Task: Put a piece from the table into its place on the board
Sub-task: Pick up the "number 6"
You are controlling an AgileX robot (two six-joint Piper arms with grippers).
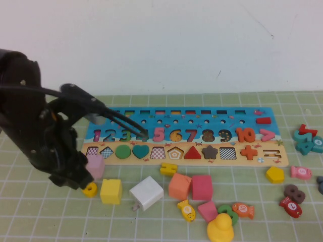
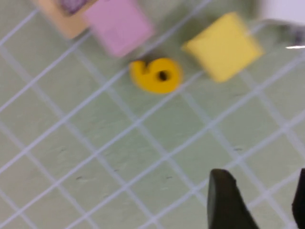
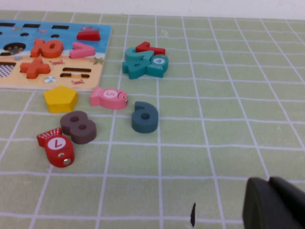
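On the green gridded mat [image 1: 166,222] under a white wall, my left gripper [image 2: 257,200] hangs fingers apart above the yellow 6 [image 1: 90,189] near the board's [image 1: 282,160] left corner, my right gripper [image 3: 276,205] closed beyond its right end.

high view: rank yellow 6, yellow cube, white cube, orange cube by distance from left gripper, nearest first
Left gripper, jaws apart in its wrist view, hovers at the table's left, below the board.
1. yellow 6, right beside it
2. yellow cube, just right
3. white cube, further right
4. orange cube, farthest right
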